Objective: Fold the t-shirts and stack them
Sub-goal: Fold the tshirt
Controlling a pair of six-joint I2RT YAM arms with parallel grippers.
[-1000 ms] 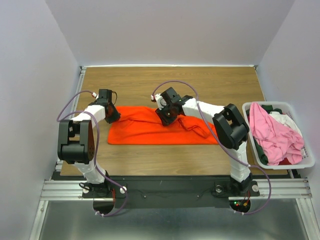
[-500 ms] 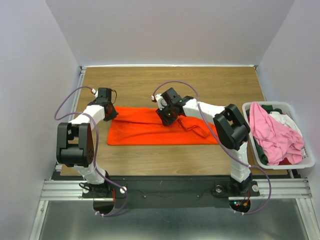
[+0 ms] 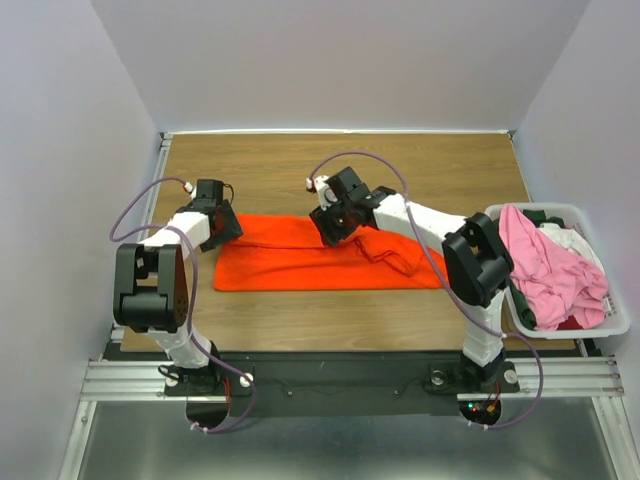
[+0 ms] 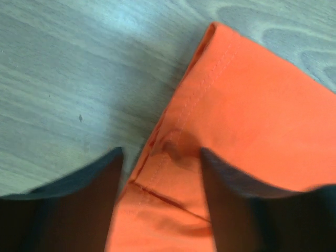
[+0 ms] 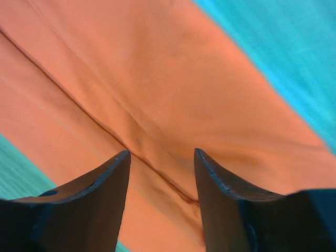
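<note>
My left gripper is standing released, fingers spread on either side of the orange shirt's stitched left hem and clamping nothing. It is sitting slightly farther left than a second ago. My right gripper is also hanging open, jaws parted above a crease mid-shirt. That arm's elbow is now leaning further right, toward the bin. The shirt is lying folded in a long band across the middle of the table, its right end rumpled, its place unchanged. Off to the right, a pink shirt is draping over the bin's heap as before.
</note>
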